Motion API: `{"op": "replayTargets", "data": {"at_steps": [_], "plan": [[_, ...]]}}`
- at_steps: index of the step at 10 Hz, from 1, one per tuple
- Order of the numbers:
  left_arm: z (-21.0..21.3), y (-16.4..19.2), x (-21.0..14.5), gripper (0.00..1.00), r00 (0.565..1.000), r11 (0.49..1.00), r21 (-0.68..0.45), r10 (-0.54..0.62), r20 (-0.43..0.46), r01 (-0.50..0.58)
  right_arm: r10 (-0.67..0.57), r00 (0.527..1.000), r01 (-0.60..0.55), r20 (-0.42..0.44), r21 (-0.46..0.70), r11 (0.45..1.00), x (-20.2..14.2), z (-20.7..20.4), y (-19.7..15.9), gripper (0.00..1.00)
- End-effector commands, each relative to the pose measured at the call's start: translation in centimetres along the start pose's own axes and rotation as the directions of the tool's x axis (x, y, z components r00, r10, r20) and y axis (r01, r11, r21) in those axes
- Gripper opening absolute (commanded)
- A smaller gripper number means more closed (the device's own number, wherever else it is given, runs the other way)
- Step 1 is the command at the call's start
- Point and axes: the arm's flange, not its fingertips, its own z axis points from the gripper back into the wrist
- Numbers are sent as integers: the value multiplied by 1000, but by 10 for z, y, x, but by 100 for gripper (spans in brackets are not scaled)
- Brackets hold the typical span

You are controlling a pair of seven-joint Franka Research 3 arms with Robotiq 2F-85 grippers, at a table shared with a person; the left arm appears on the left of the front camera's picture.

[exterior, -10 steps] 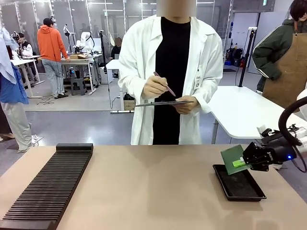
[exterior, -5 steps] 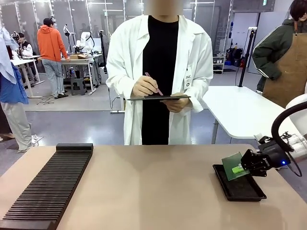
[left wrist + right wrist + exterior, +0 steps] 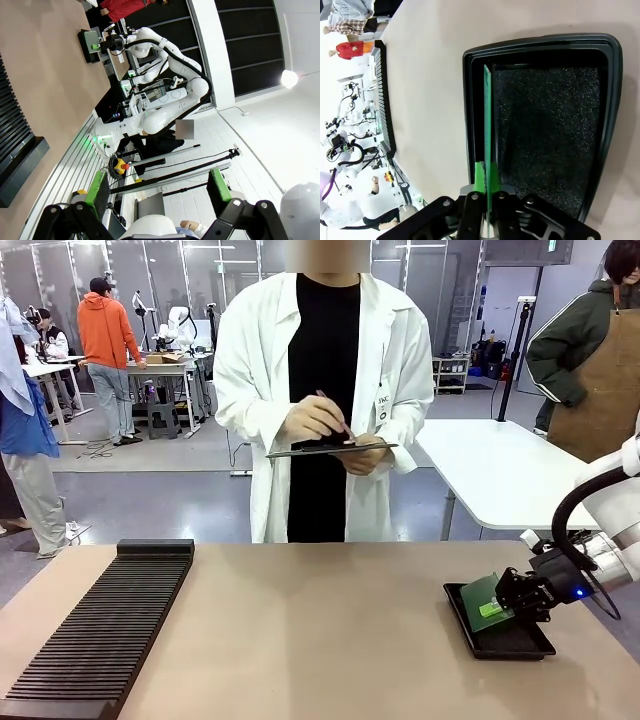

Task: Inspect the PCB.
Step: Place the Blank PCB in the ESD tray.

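The PCB (image 3: 482, 596), a small green board, leans low inside the shallow black tray (image 3: 500, 642) at the table's right. My right gripper (image 3: 497, 606) is shut on its near edge. In the right wrist view the PCB (image 3: 487, 120) shows edge-on as a thin bright green strip between the fingers of my right gripper (image 3: 488, 194), along one long wall of the tray (image 3: 612, 100). My left gripper (image 3: 157, 187) is open, its green pads wide apart with nothing between them, pointing away from the table.
A long black slotted rack (image 3: 100, 630) lies at the table's left. A person in a white coat stands at the far side, writing with a pen on a dark clipboard (image 3: 330, 449). A white table (image 3: 500, 475) stands behind on the right.
My right gripper has come down with the PCB, from tilted up above the tray to low inside it. The person has shifted slightly to the left.
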Motion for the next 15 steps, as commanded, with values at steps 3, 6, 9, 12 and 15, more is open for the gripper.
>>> {"op": "replayTargets", "data": {"at_steps": [3, 6, 9, 12, 15], "plan": [[5, 1, 3, 100, 1000, 1000, 14, 5, -11, -5, 0, 1000, 0, 2, -42, 999, -6, 4, 10, 52], [5, 1, 3, 100, 1000, 1000, 14, 5, -11, -5, 7, 999, -1, 50, -127, 992, -18, 10, 20, 87], [5, 1, 3, 100, 1000, 1000, 14, 5, -11, -5, 21, 991, 7, 131, -206, 978, -35, 15, 40, 100], [5, 1, 3, 100, 1000, 1000, 14, 5, -11, -5, -12, 975, 77, 220, -287, 955, -41, 26, 57, 100], [5, 1, 3, 100, 1000, 1000, 14, 5, -11, -5, -22, 960, 131, 279, -378, 916, -48, 40, 81, 100]]}}
